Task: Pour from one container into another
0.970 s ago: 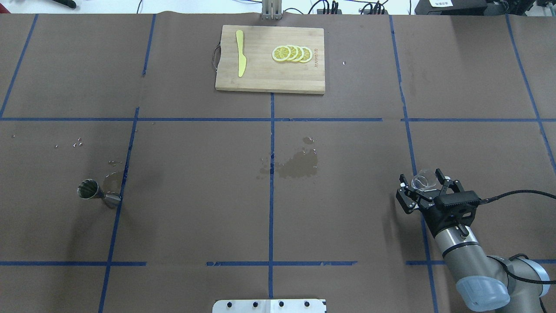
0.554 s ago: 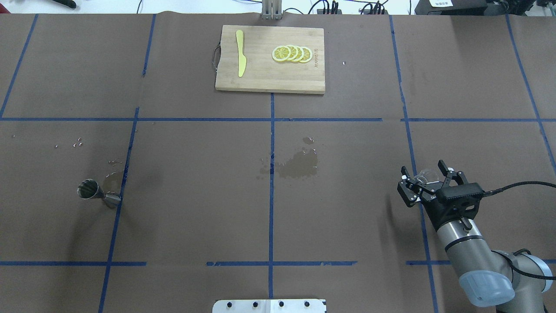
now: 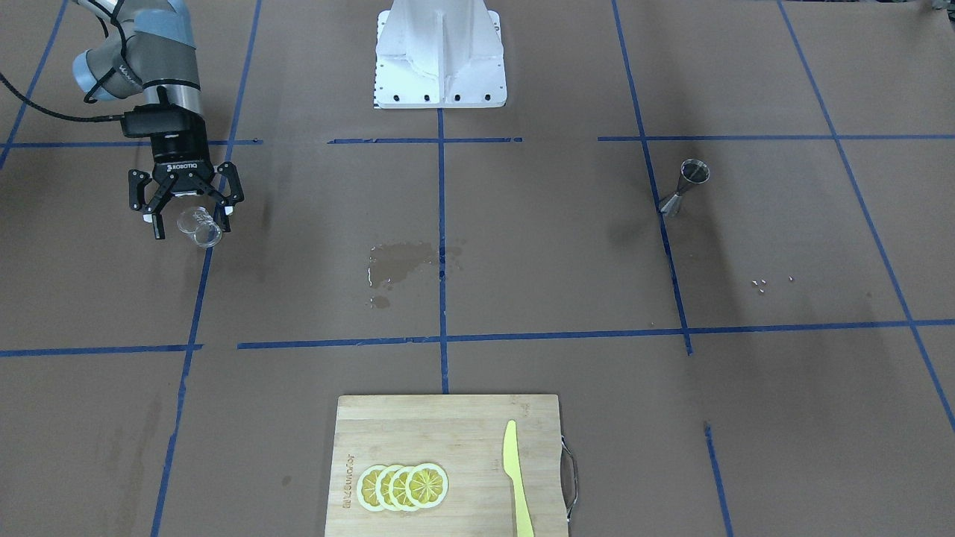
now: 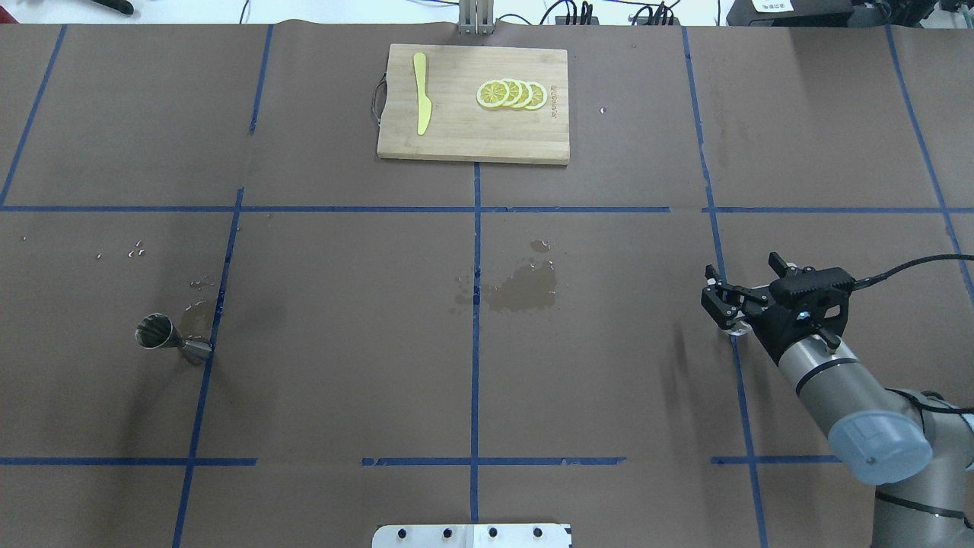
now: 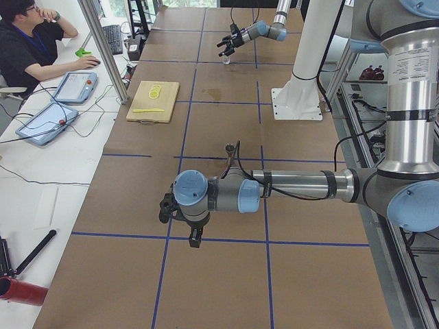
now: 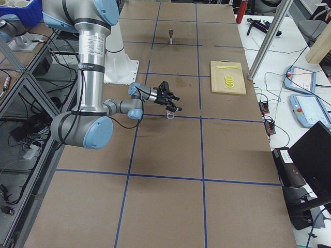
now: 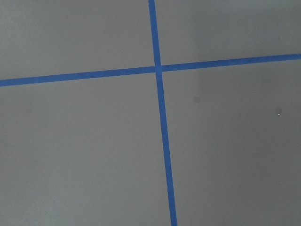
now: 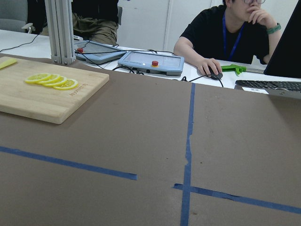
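Brown paper crossed by blue tape lines covers the counter (image 4: pixel 342 320). The glass cup (image 3: pixel 199 227) sits on it toward the robot's right end, on a tape line, and in the right side view it looks upright. The right arm (image 3: pixel 168 82) reaches down over it. The right jaws are released and spread wider than the cup. The cup stands below the fingertips, closer to the finger on the counter's middle side; I cannot tell whether that finger touches the glass. In the overhead view the wrist hides most of the cup.

The steel measuring cup (image 4: pixel 156 332) stands upright toward the robot's left end, its foot on a blue tape line, well apart from the glass cup. Between the two, beside the middle tape line, is a dark wet patch (image 4: pixel 525 289).

At the far edge a wooden cutting board (image 4: pixel 456 137) carries a yellow knife (image 4: pixel 421 91) and a row of overlapping lemon slices (image 4: pixel 511 93).

The left arm (image 5: pixel 295 185) stretches level above the counter's left end. The left jaws show only in the left side view, and they are spread. A person (image 8: pixel 225 33) sits at a desk beyond the counter, one hand on a mouse.
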Robot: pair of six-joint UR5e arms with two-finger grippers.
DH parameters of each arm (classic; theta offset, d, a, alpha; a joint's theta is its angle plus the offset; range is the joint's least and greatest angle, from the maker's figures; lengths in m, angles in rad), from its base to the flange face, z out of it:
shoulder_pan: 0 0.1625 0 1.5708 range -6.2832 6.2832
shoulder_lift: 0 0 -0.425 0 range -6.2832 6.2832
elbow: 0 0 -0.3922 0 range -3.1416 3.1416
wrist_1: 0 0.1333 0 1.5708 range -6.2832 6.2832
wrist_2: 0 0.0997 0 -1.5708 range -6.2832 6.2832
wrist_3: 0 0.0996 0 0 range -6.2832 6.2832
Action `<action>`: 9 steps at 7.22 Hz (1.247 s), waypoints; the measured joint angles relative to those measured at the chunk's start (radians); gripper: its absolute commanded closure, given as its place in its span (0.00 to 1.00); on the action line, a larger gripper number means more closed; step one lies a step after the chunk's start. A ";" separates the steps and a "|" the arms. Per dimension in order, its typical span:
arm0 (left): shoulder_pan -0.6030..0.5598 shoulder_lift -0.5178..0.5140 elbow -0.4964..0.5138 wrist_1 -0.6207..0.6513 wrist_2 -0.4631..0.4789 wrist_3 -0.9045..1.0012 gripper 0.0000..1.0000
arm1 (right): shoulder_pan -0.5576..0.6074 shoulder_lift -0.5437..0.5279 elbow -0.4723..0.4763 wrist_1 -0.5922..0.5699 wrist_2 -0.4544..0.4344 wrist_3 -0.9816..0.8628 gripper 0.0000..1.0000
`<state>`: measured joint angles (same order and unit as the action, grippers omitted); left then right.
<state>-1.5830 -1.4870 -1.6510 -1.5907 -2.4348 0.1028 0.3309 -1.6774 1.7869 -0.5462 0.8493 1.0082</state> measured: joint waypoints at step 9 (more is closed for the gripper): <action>0.000 0.002 -0.013 -0.019 0.001 0.000 0.00 | 0.898 0.032 0.014 -0.513 1.307 -0.624 0.00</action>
<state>-1.5830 -1.4852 -1.6636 -1.6101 -2.4341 0.1028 1.2294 -1.6455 1.8011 -1.0596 2.1561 0.3842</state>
